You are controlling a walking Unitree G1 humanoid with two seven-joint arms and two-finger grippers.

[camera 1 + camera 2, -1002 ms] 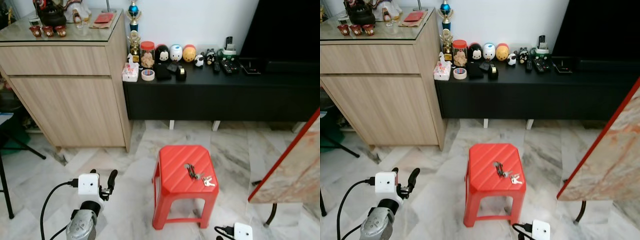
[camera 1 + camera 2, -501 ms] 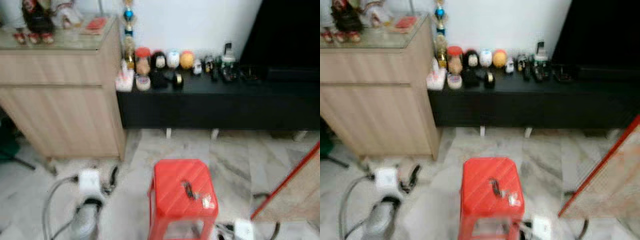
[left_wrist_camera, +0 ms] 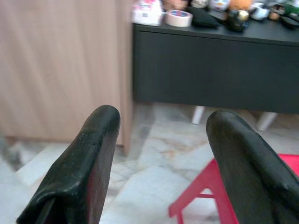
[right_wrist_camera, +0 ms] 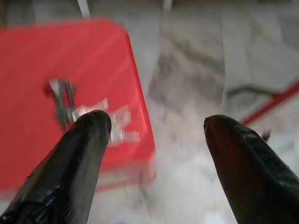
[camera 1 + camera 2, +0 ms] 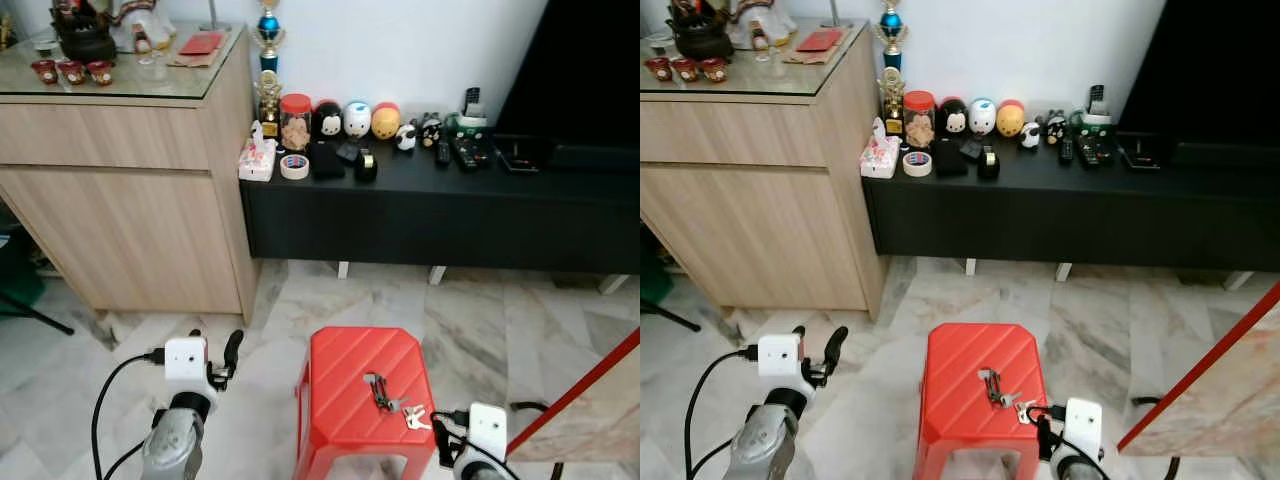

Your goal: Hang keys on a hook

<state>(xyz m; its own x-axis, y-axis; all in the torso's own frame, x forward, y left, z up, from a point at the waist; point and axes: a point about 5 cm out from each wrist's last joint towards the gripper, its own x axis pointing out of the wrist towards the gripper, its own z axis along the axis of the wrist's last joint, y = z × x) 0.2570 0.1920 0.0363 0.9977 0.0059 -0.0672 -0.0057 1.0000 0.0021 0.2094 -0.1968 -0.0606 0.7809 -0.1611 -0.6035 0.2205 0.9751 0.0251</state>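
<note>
A bunch of keys (image 5: 392, 399) with a dark ring lies on top of a red plastic stool (image 5: 345, 390) on the marble floor. My right gripper (image 5: 441, 440) hangs open just past the stool's right edge, close to the keys and apart from them. In the right wrist view the keys (image 4: 88, 111) lie beyond the open right gripper (image 4: 156, 158), close to one fingertip (image 4: 96, 123). To the left of the stool, my left gripper (image 5: 228, 358) is open and empty. The left wrist view has its fingers (image 3: 98, 140) wide apart, pointing at the black console.
A wooden cabinet (image 5: 130, 180) with a glass top stands at the back left. A low black console (image 5: 440, 215) along the wall carries toys, tape and remotes. A red-edged marble tabletop (image 5: 590, 405) juts in at the right. A dark stand leg (image 5: 35, 315) is at the far left.
The camera has moved closer, so the stool sits lower in the picture. My right gripper has come up beside the stool's right edge, near the keys. The keys lie as before.
</note>
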